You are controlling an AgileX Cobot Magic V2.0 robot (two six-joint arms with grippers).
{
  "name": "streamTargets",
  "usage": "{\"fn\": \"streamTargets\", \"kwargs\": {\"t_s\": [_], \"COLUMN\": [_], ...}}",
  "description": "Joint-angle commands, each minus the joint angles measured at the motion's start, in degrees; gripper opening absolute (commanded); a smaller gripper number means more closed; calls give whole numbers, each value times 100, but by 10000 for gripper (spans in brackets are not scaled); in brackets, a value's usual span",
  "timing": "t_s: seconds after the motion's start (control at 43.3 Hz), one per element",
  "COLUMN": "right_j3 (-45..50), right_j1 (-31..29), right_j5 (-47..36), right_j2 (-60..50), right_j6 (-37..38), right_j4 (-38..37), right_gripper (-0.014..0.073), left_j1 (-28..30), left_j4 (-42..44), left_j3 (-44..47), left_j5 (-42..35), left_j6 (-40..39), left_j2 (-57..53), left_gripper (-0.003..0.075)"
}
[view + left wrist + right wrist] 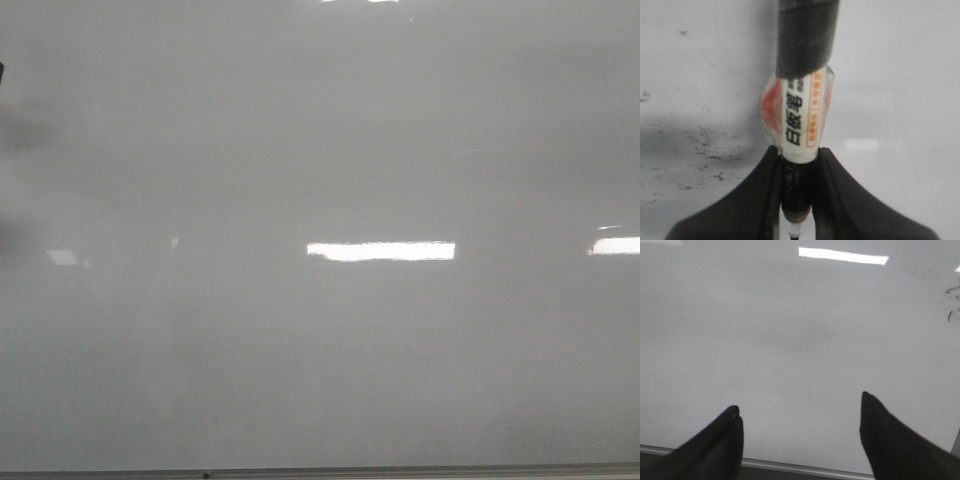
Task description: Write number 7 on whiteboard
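Whiteboard (320,150): glossy grey-white surface filling the front view, marked only by bright light reflections (380,251); a thin metal edge strip (400,471) is seen along its lower border. No drawn 7 is visible in any view.

Left gripper (797,192): shown only in the left wrist view, fingers clamped on a marker (800,117) with a white label and black cap, held above the board.

Right gripper (800,435): shown only in the right wrist view, fingers spread wide and holding nothing, over the board. Faint dark smudges (952,297) are seen there.
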Motion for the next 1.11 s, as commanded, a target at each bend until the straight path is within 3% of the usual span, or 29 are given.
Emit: {"fn": "streamTargets", "kwargs": {"t_s": [0.0,0.277,0.439,0.601,0.739,0.901,1.086], "right_j3": [-241,-566,-586,-779,-998,-1118,-1130], "right_j1": [10,10,10,33,207,642,1502], "right_j5": [-360,17,148,536,956,1384,1672], "right_j2": [44,108,358,826,1250,1675,2125], "right_j6": [-45,-45,-45,-189,-1083,-2767,-4395], "right_j4": [12,12,133,299,970,2047,2899], "right_gripper": [520,520,519,519,519,519,519], "left_j1": [-55,-572,-1198,-2020,-2748,-3538,-4210], "left_j4": [114,-200,-900,-1101,-1101,-1101,-1090], "left_j3": [-468,-1394,-1619,-1629,-1629,-1642,-1646], "left_j5": [752,3352,3901,3985,3985,3945,3922], "left_j6": [186,1759,2884,3313,3735,4119,4195], "left_j2": [-618,-1315,-1273,-1038,-770,-514,-365], "left_gripper": [-21,-20,-20,-20,-20,-21,-21]}}
